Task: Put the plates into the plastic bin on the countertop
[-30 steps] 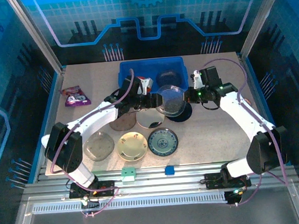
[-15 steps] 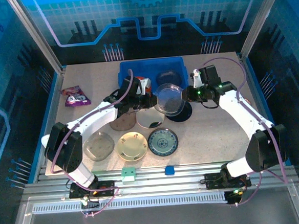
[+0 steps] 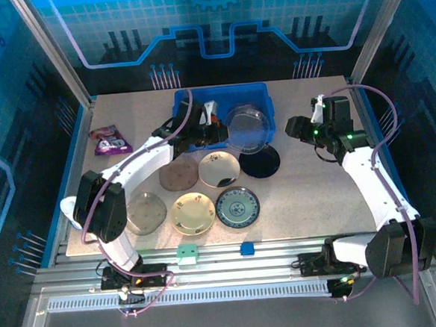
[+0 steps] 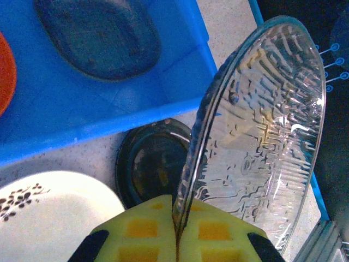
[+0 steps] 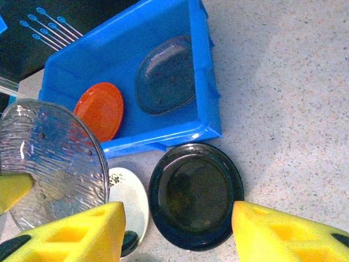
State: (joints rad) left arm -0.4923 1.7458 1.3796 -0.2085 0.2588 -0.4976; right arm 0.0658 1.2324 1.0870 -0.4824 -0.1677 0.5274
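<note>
A beige speckled counter [image 3: 309,187] with blue edging sits inside a blue-lit enclosure. At its far left lies a purple snack packet [image 3: 110,140].

Towards the near edge, three plates form a row. From the left they are a smoky grey plate [image 3: 145,212], a cream floral plate [image 3: 194,212] and a blue-green patterned plate [image 3: 237,206]. Behind them are a brown plate [image 3: 178,174], a white plate [image 3: 219,169] with small dark markings, and a glossy black plate [image 3: 260,161] just in front of the bin's near right corner.

The bright-blue bin [image 3: 221,96] stands at the back of the counter. In it, an orange-red plate [image 5: 100,111] lies on the left and a dark translucent plate [image 5: 165,75] on the right.

The left tool [image 3: 223,133] reaches over the bin's near wall. Its yellow pads [image 4: 142,232] are clenched on the rim of a clear ribbed plate [image 4: 256,125]. This plate is glass-like, with rippled ridges and bright glints. It is held off the counter and tilted only mildly. From above it overlaps the right part of the bin and the bin's front wall.

On the right, the right tool [image 3: 293,125] hovers apart from the bin. Its jaws are partly open and grasp nothing. In its wrist view the black plate lies on the counter below the gap.
</note>
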